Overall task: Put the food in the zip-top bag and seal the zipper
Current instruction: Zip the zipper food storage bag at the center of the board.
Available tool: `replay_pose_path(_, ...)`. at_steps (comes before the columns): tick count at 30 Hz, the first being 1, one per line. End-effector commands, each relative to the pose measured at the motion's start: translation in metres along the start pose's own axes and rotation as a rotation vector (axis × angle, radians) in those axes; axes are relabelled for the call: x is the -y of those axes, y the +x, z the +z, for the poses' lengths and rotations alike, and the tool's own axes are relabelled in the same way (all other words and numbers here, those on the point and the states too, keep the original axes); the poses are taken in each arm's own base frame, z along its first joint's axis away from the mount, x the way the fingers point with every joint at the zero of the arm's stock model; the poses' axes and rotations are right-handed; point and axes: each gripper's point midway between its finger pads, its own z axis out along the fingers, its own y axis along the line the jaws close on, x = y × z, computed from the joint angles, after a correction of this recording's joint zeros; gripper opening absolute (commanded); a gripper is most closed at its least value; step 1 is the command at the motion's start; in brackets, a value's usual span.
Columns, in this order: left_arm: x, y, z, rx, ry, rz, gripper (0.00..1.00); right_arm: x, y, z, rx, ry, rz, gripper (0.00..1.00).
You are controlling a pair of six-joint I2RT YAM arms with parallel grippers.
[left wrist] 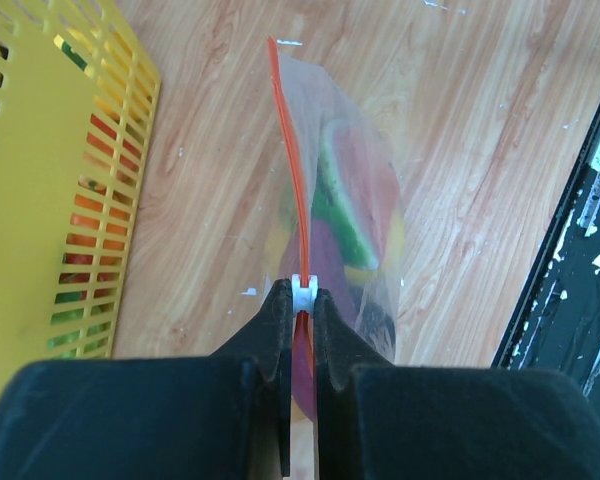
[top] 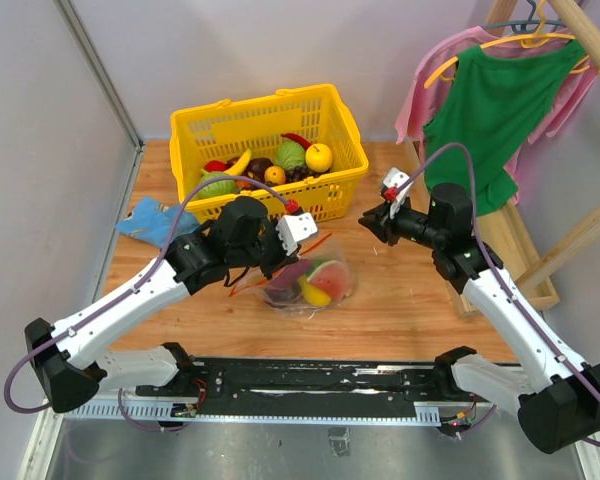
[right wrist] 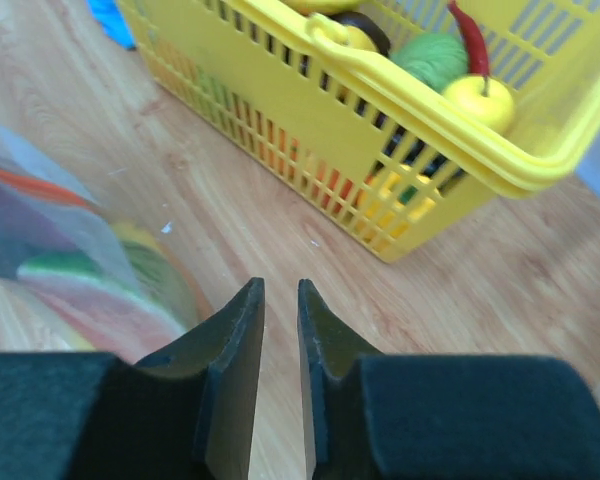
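The zip-top bag [top: 312, 284] hangs from my left gripper over the wooden table in front of the basket. Through its clear plastic I see the food: a watermelon slice [left wrist: 348, 195], a purple piece [left wrist: 320, 262] and a yellow piece [top: 314, 294]. In the left wrist view the orange zipper [left wrist: 289, 170] runs away from me. My left gripper [left wrist: 302, 300] is shut on the zipper's white slider [left wrist: 303, 291] around the middle of the zipper. My right gripper [right wrist: 280, 290] hovers to the right of the bag [right wrist: 55, 235], its jaws slightly open with nothing between them.
A yellow lattice basket [top: 335, 182] of toy fruit and vegetables stands at the back. A blue cloth [top: 152, 222] lies to its left. Green and pink shirts [top: 500, 95] hang on a wooden rack at the right. A black rail [top: 320, 378] runs along the near edge.
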Motion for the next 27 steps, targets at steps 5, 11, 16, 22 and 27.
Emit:
replay_pose_path(5,0.000,-0.017,0.003,0.038,0.023,0.044,0.00,-0.065,-0.035,-0.012,0.151,-0.381,-0.127,0.46)
replay_pose_path(11,0.002,-0.026,0.006,0.059,0.053,0.073,0.00,-0.093,-0.043,-0.007,0.169,-0.536,-0.167,0.60)
replay_pose_path(16,0.002,-0.031,0.007,0.070,0.063,0.084,0.00,-0.108,-0.038,0.005,0.136,-0.623,-0.197,0.59)
replay_pose_path(22,0.003,-0.036,0.006,0.086,0.068,0.087,0.00,-0.116,-0.031,0.017,0.114,-0.674,-0.201,0.51)
replay_pose_path(27,0.004,-0.039,0.004,0.098,0.074,0.088,0.00,-0.115,-0.022,0.026,0.084,-0.679,-0.193,0.41)
